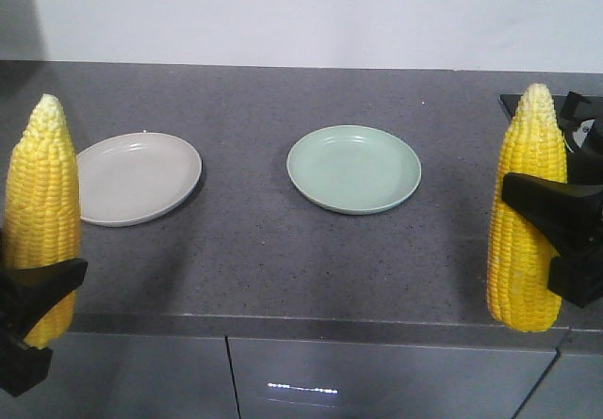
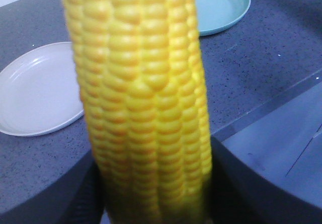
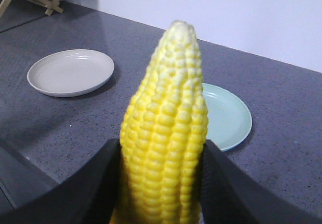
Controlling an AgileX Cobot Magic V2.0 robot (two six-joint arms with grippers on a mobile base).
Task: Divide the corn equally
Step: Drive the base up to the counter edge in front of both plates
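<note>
Well, both plates sit bare and both cobs are up in the air, so from where I stand the sharing out has not yet reached a plate. The left claw (image 1: 38,292) is clenched on the lower part of the left cob (image 1: 40,212), and the right claw (image 1: 551,240) grips the right cob (image 1: 528,202) about its middle. Each cob stands nearly upright with its pale tip on top. The pale plate (image 1: 137,176) and the green plate (image 1: 353,168) lie side by side, apart, farther back on the desk (image 1: 283,259).

What worries me first is the hold itself. A cob is round, bumpy and tapered, so I would expect it to swivel or creep between the fingers if an arm swings quickly. Both cobs seem to hang near the desk's front edge (whether over it or past it I cannot tell), and a slip there could send one to the floor.

The second worry is the putting down. Let go upright, a cob would likely topple and roll, and these plates look shallow, with low rims that would not stop much. Each cob probably needs tipping flat and lowering close before the fingers part. It also looks about as long as a plate is wide, so an off-centre drop could leave it hanging over the rim or tip the plate.

Lastly, a claw coming in low could nudge a plate along the smooth desk, and if both arms chose the same plate the split would be uneven.
</note>
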